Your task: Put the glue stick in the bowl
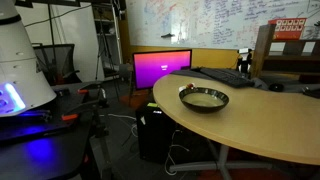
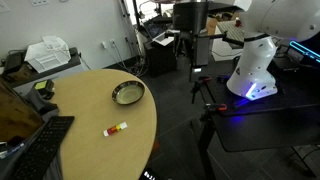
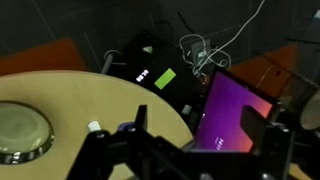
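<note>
Trouble, I judge, would come from a careless descent: my gripper [image 3: 195, 142], empty with jaws spread wide, could clip the small glue stick [image 2: 117, 129] lying on the table [image 2: 85, 105] near the bowl [image 2: 128, 93] and send it rolling off the rounded edge nearby.

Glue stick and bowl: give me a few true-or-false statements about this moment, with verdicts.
1. The glue stick lies inside the bowl. False: it lies on the table, apart from the bowl.
2. Nothing shows inside the bowl. True.
3. The jaws are shut on the glue stick. False: the gripper has its jaws apart and holds nothing.
4. A keyboard lies on the same table as the bowl. True.
5. The monitor is dark. False: its screen glows pink.
</note>
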You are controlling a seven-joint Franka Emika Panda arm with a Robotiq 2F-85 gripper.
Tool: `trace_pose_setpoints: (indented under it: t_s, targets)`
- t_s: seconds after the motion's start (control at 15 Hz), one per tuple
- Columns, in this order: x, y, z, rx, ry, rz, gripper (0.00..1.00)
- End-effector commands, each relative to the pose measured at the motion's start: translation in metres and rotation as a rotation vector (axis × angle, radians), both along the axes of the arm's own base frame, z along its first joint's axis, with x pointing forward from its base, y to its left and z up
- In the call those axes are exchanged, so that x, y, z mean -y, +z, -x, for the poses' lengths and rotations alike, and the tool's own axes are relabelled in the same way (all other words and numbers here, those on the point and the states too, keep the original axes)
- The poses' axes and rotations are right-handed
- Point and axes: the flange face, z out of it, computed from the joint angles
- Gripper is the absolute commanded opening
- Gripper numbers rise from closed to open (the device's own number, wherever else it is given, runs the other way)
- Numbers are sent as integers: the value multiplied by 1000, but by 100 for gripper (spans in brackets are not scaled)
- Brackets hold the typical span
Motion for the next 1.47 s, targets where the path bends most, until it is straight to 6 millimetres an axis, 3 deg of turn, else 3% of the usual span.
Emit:
trace_pose_setpoints:
  t_s: [0.0,0.2,0.4,0.73,1.07,1.4]
  targets:
    - [0,1,0,-1,0,1,100]
    - [-2,-2,-5,4,-29,43,100]
    - [-13,-19,-32,40,4,195,100]
    - [-20,-64,-125,98,109,347,100]
    - [-20,-125,-227,69,197,340,100]
    - [-20,-194,-286,21,205,344,100]
